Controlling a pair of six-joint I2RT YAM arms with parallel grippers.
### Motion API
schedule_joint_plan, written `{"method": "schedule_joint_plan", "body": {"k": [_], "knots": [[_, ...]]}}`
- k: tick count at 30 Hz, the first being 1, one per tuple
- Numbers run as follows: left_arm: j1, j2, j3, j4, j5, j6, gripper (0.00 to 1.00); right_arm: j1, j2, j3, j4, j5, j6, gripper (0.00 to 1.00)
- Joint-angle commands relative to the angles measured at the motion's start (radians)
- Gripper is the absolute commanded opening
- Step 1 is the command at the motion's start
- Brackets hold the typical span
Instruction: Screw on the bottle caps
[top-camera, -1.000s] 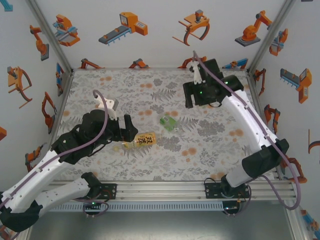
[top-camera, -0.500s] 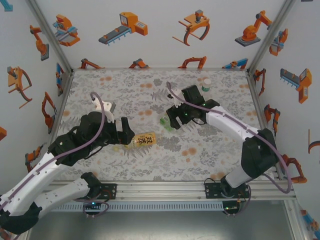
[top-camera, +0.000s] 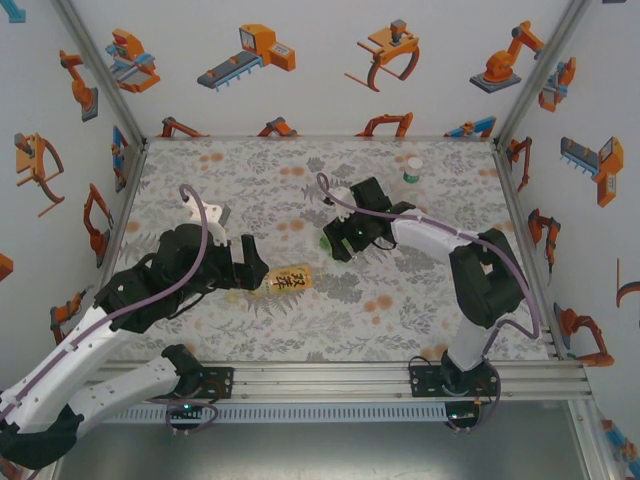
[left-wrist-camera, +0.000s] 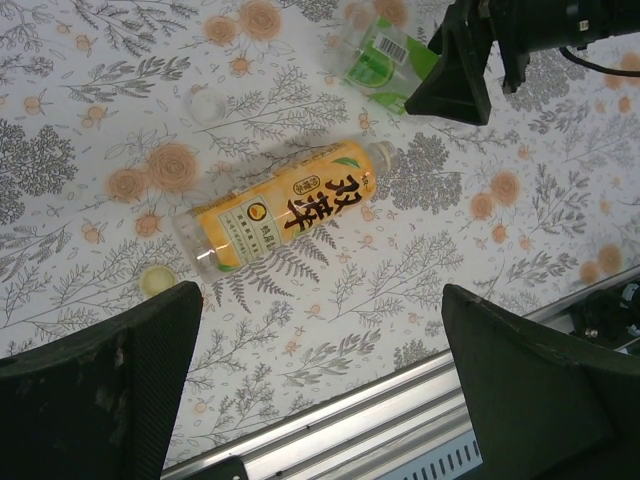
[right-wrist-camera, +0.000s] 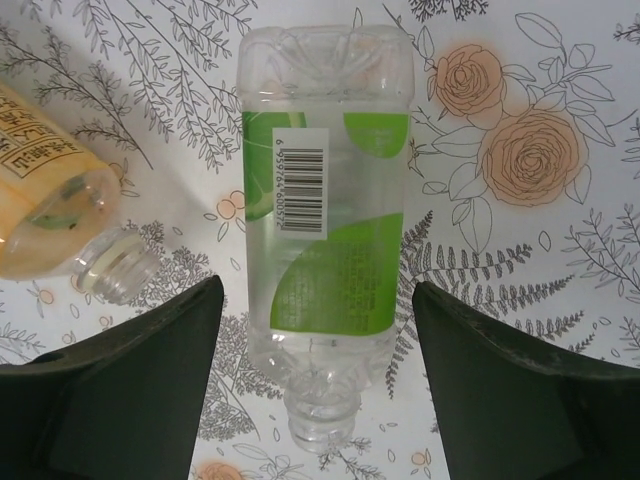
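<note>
Your right claw (right-wrist-camera: 318, 300) stood wide, one finger on each side of the clear bottle (right-wrist-camera: 325, 250) with the green label. A sliver of tablecloth showed on both sides, so it gripped nothing. That bottle lay flat with its bare neck pointing back at the wrist camera. I could not tell whether it held any liquid.

In the right wrist view, the open mouth of the amber bottle (right-wrist-camera: 50, 220) sat close to the left-hand finger, at about 8 o'clock from the clear bottle. It was the nearest thing that crowded the claw.

Your left claw (left-wrist-camera: 320, 300) was spread as wide as it goes and held nothing. It hung above the flowered table (top-camera: 250, 170) with the amber bottle at its 12 o'clock in the left wrist view. That bottle lay on its side, uncapped, with no drink to be seen inside.

You had three bottles. In the top view the amber one was at 8 o'clock from the right claw, and the clear one was under that claw. A short green bottle (top-camera: 413, 170) stood upright between 1 and 2 o'clock, well apart. Its top was pale, and it was too small to tell what it contained.

Two loose caps lay on the cloth in the left wrist view. A yellowish cap (left-wrist-camera: 155, 281) was at 8 o'clock from the amber bottle, and a whitish cap (left-wrist-camera: 207, 107) was at 11 o'clock.
</note>
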Motion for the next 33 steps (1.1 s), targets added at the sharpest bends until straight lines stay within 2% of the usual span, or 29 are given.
{"method": "schedule_joint_plan", "body": {"k": [1,6,11,18,23,29,33], "knots": [[0.011,-0.001,0.010,-0.024,-0.009,0.008,0.97,0.000,0.025,-0.018,0.042,-0.014,-0.025,0.67],[0.014,0.002,0.010,-0.029,-0.014,0.007,0.97,0.001,0.045,-0.038,0.060,-0.023,-0.026,0.62],[0.018,-0.004,0.000,-0.007,0.018,0.018,0.97,0.001,0.045,-0.044,0.055,-0.019,-0.028,0.54],[0.020,-0.004,0.018,-0.013,0.029,0.039,0.97,0.001,-0.078,-0.072,0.039,-0.006,-0.059,0.43],[0.020,-0.020,0.008,0.028,0.078,0.074,0.97,0.012,-0.229,-0.105,-0.033,0.008,-0.189,0.38],[0.020,-0.030,0.003,0.079,0.146,0.103,0.97,0.051,-0.432,-0.122,-0.183,0.009,-0.454,0.35],[0.020,-0.014,0.018,0.089,0.246,0.139,0.98,0.099,-0.560,-0.126,-0.265,0.048,-0.624,0.35]]}}
